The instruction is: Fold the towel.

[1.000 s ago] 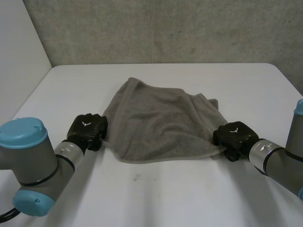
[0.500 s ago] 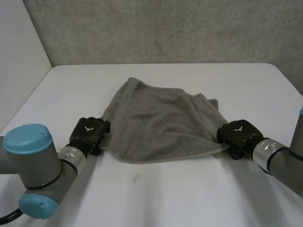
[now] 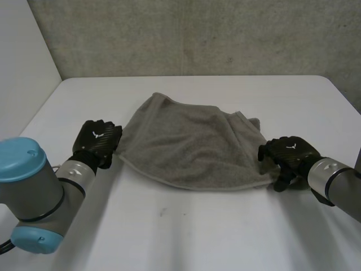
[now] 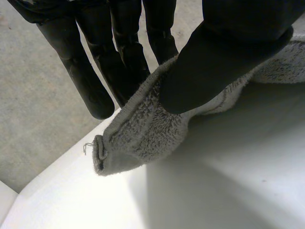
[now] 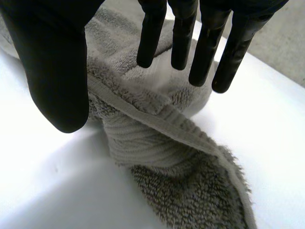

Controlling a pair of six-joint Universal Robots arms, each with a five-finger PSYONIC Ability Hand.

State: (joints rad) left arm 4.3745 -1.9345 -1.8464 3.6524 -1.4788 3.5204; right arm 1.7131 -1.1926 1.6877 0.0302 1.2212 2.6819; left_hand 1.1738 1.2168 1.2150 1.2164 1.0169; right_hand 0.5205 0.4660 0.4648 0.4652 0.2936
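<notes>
A grey towel [image 3: 192,144] lies rumpled in the middle of the white table [image 3: 197,231]. My left hand [image 3: 98,141] is at the towel's near left corner. In the left wrist view that corner of the towel [image 4: 138,138] is pinched between the thumb and the fingers of the left hand [image 4: 209,67] and held a little off the table. My right hand [image 3: 289,155] is at the near right corner. In the right wrist view its fingers [image 5: 181,33] are straight and spread from the thumb, over the bunched corner of the towel [image 5: 157,143], which lies on the table.
A grey wall runs behind the table's far edge. Bare white tabletop [image 3: 186,231] stretches in front of the towel and on both sides of it.
My left hand has closed on the near left corner and lifted it a little. My right hand has opened and let go of the right corner.
</notes>
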